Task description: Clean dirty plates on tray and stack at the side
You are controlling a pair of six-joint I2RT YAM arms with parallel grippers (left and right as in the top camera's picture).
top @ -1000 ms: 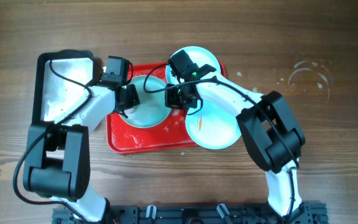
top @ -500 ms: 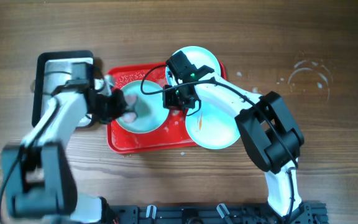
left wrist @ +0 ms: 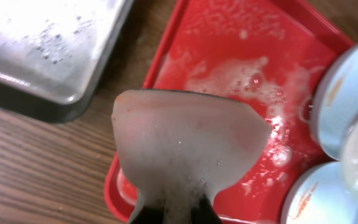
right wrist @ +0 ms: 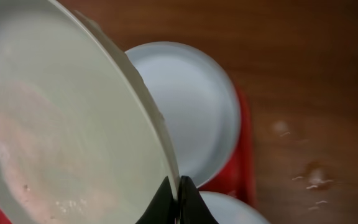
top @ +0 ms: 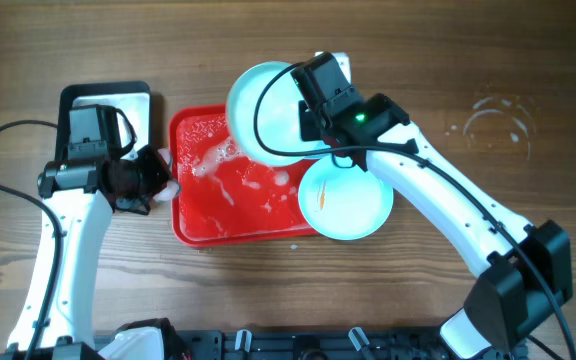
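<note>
Since a second ago my right hand (right wrist: 178,186) has lifted one round pale-blue plate (top: 263,100) off the sudsy red plastic tray (top: 238,200), pinching its rim. My left hand (left wrist: 171,214), clamped on a pale sponge (left wrist: 185,149), has pulled back leftward. I judge the orange-smeared plate (top: 346,200) and a third plate (right wrist: 185,106) still wait; nothing is stacked yet.

I note tray (top: 238,205) glossy red plastic, wet and sudsy; plates (top: 263,95) smooth, faintly shiny; pan (left wrist: 42,43) upper left dull silver metal; sponge (left wrist: 185,146) soft, soaked; table (top: 528,60) matt grained wood.
</note>
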